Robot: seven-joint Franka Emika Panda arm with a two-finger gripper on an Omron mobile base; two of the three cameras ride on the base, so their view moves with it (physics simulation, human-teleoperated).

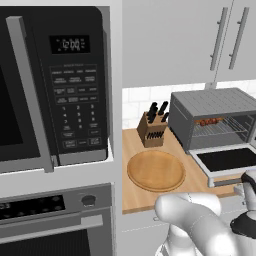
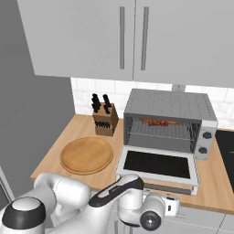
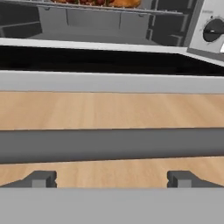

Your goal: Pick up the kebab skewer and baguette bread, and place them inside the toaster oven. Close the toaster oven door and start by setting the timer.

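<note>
- You see the toaster oven (image 2: 170, 119) at the back of the wooden counter (image 2: 215, 178), its chamber open toward you.
- The toaster oven door (image 2: 157, 164) lies folded down flat on its bottom hinge, dark glass facing up.
- On the wire rack (image 2: 157, 130) inside, toward the back, rest the kebab skewer (image 2: 160, 122) and the baguette bread (image 2: 150, 120), close together; in the base views they blur into one reddish-orange strip.
- In the hand view the dark red chunks sit at the top edge beside the golden loaf end (image 3: 124, 3).
- Your gripper (image 3: 111, 179) hangs low at the counter's front edge, just before the door's grey handle bar (image 3: 111, 144); that bar runs across the hand view above the fingertips (image 3: 41, 179).
- The two fingertips stand far apart, spread wide, with nothing between them.
- A dark timer knob (image 3: 214, 29) shows on the oven's right-hand panel.
- To the oven's left you have a round wooden board (image 2: 87, 155) and a knife block (image 2: 104, 119) behind it.
- A black microwave (image 1: 55, 85) fills the left base view's left side.
</note>
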